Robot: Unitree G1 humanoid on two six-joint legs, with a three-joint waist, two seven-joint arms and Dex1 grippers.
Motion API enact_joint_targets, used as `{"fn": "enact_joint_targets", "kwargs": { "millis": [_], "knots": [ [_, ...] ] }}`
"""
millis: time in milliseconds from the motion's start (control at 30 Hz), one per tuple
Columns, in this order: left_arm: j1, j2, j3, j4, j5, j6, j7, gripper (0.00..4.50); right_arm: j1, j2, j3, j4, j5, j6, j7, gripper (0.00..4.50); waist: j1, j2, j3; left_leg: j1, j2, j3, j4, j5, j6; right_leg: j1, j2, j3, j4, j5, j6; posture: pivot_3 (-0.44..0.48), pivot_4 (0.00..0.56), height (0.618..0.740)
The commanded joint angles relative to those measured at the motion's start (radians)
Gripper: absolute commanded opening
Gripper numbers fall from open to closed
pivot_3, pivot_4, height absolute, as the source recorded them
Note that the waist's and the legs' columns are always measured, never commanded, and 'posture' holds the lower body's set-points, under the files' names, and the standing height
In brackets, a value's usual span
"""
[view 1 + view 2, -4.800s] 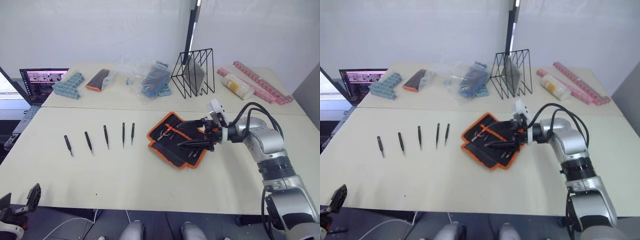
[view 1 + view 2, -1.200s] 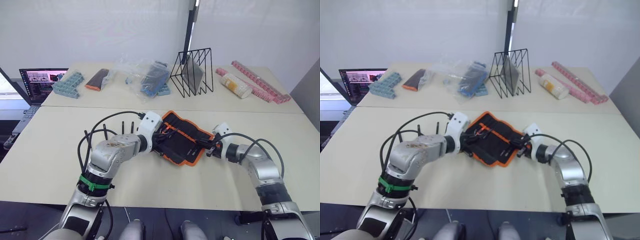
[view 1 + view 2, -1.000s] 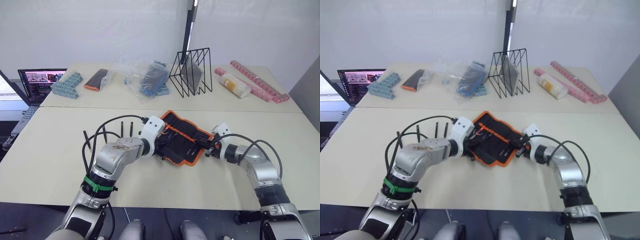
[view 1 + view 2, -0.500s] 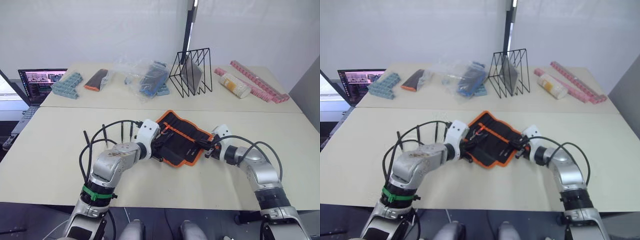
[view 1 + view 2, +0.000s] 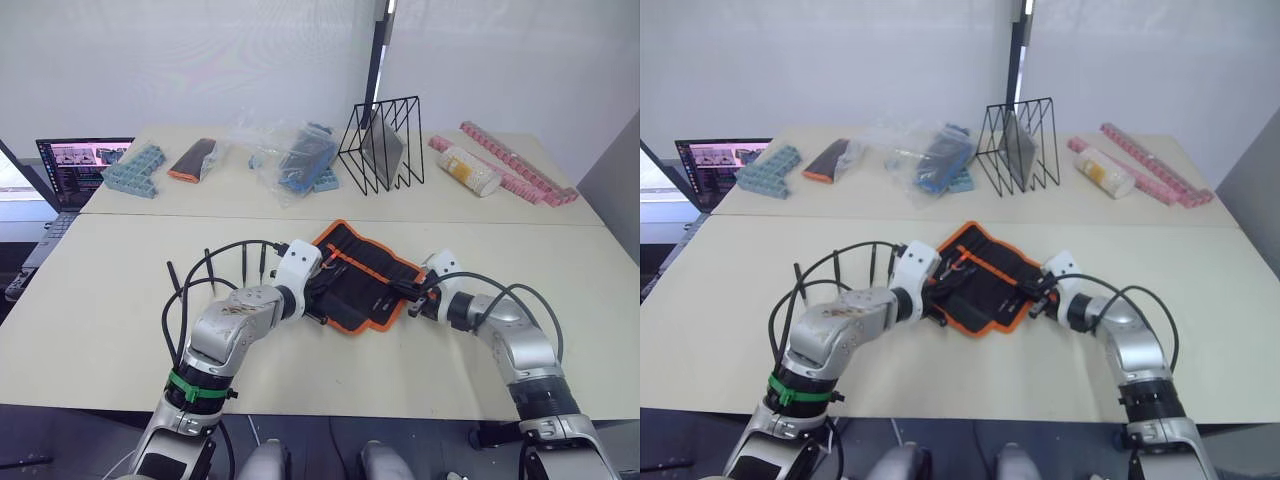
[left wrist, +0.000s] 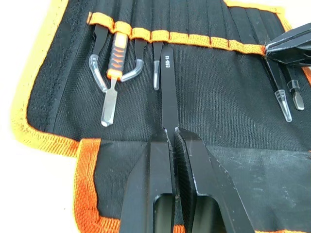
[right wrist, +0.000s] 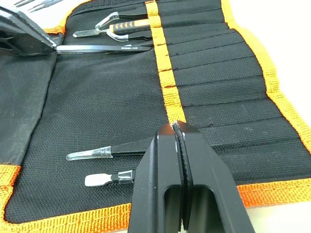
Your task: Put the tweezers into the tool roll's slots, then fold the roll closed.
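Now the roll [image 5: 362,285] lies open on the table [image 5: 100,330], just in front of the wire rack [image 5: 385,145]. Its slots [image 6: 194,41] run in a row under an orange band across the inner face.

At the roll's left end, the left gripper [image 6: 172,133] is pinched tight on a black tweezer [image 6: 167,85], whose far tip sits at the mouth of a slot in the orange band. Beside that tweezer, nearer the roll's left edge, an orange-handled tool [image 6: 112,63] and three clear-capped tools [image 6: 97,65] are already tucked in.

At the roll's right end, the right gripper [image 7: 176,127] has its fingers pressed together on the orange band, pinning the fabric; whether a fold of cloth lies between them I cannot tell. Next to it two more tools [image 7: 104,153] with clear caps stick out of their slots.

To the left of the roll, well apart from it, other tweezers [image 5: 243,262] lie on the table, partly hidden by the left arm's cables; I can make out about four.

Behind the roll and left of the rack are plastic bags [image 5: 290,155], an orange-tipped case [image 5: 195,158] and blue blocks [image 5: 135,168]. Right of the rack lie a bottle [image 5: 472,172] and a pink strip [image 5: 520,165].
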Motion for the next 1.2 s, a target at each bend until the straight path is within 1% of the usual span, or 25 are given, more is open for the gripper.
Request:
{"fn": "enact_joint_targets", "kwargs": {
  "millis": [33,300,633,767,1067,1200],
  "knots": [
    [-0.032,0.004,-0.021,0.002,0.029,-0.037,-0.011,0.0,0.027,0.001,0.024,0.009,-0.015,0.021,0.003,0.01,0.0,0.0,0.0,0.0,0.0,0.0,0.0,0.0,0.0,0.0,0.0,0.0,0.0,0.0,0.0,0.0,0.15,0.739],
    [-0.042,-0.009,-0.045,0.009,0.042,-0.045,-0.037,0.0,0.033,0.002,0.026,0.011,-0.02,0.019,-0.006,0.01,0.0,0.0,0.0,0.0,0.0,0.0,0.0,0.0,0.0,0.0,0.0,0.0,0.0,0.0,0.0,0.0,0.15,0.739],
    [0.003,0.02,-0.047,-0.072,0.047,-0.005,-0.03,0.0,0.033,0.0,0.026,0.015,-0.023,0.017,-0.009,0.01,0.0,0.0,0.0,0.0,0.0,0.0,0.0,0.0,0.0,0.0,0.0,0.0,0.0,0.0,0.0,0.0,0.15,0.739],
    [-0.007,-0.004,-0.039,-0.041,0.057,-0.02,-0.006,0.0,0.023,0.001,0.031,0.023,-0.026,0.015,-0.008,0.01,0.0,0.0,0.0,0.0,0.0,0.0,0.0,0.0,0.0,0.001,0.0,0.0,0.0,0.0,0.0,0.0,0.15,0.739],
    [-0.033,-0.026,-0.065,0.02,0.091,-0.063,-0.018,0.0,0.03,-0.006,0.032,0.006,-0.024,0.023,-0.006,0.01,0.001,0.0,0.0,0.001,0.0,0.0,0.0,0.0,0.0,0.001,0.0,0.0,0.0,0.0,0.0,0.0,0.15,0.739],
    [-0.061,-0.055,-0.063,0.06,0.101,-0.089,-0.015,0.0,0.043,-0.011,0.028,-0.005,-0.022,0.028,-0.012,0.01,0.002,0.0,0.0,0.001,0.0,0.0,0.0,0.0,0.0,0.001,0.0,0.0,0.0,0.0,0.0,0.0,0.15,0.739]
  ]
}}
